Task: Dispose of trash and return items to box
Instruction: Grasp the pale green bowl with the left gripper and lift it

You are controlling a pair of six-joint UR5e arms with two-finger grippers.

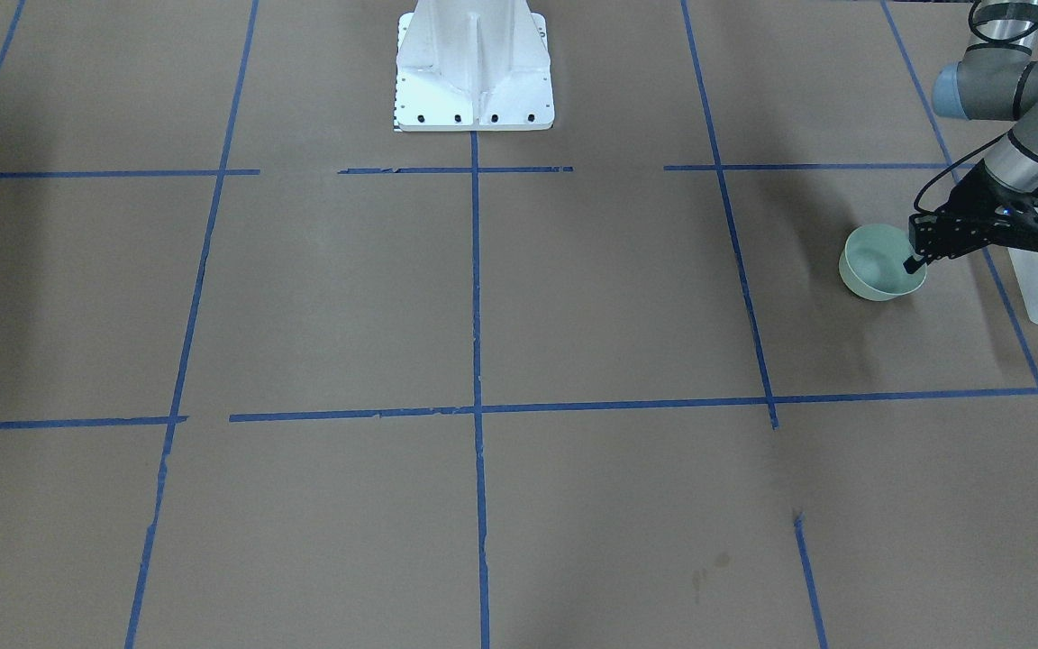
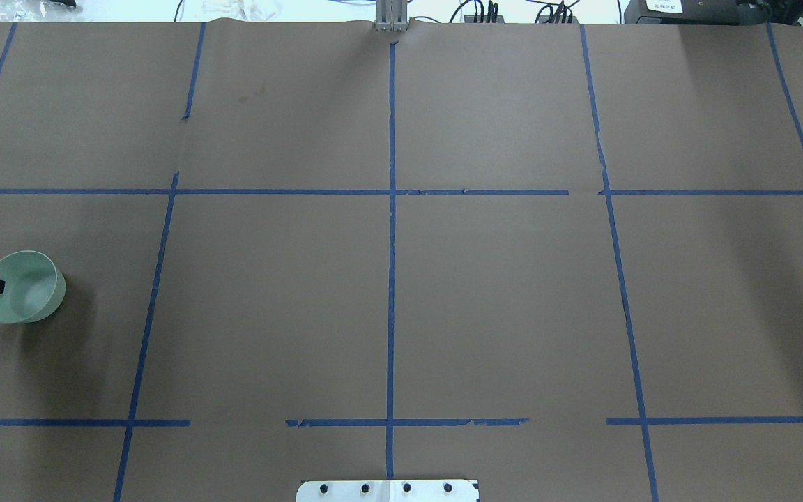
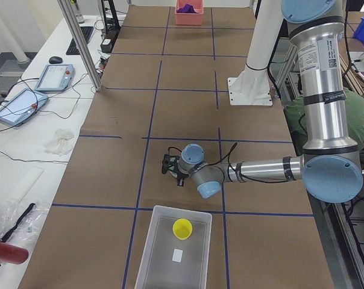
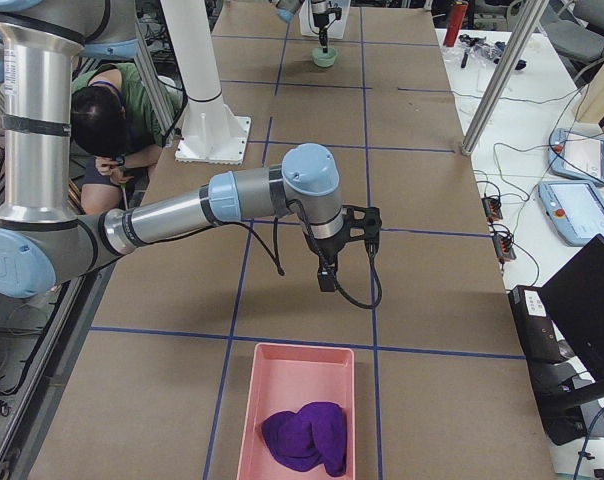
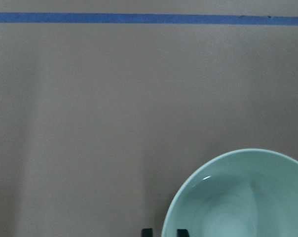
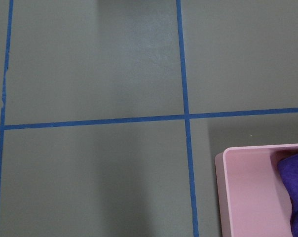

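1. Left claw (image 1: 913,264) is at the bowl (image 1: 875,270), near the left end of the bench (image 2: 499,293).
2. In the left wrist view its fingers (image 5: 147,232) straddle the near rim, one outside and one inside. The claw is closed on the rim, so it's pinching.
3. Bowl is pale green and mouth up. It sits on the bench just beside the bin (image 3: 164,253), and the two don't touch.
4. Cup (image 3: 182,228) is yellow and stands upright inside the bin, mouth up, towards the end nearer the bowl. A white label (image 3: 178,255) shows in the bin just past it.
5. Bin sits at the bench's left end, long side running along the bench.
6. Right claw (image 4: 325,278) hangs above the bench towards the right end, pointing down and touching nothing. It shows only in the side view and its wrist view has no fingers in it, but it's spread.
7. Pink tray (image 4: 282,400) sits at the right end with a purple cloth (image 4: 304,435) in it. Its corner shows at the lower right of the right wrist view.
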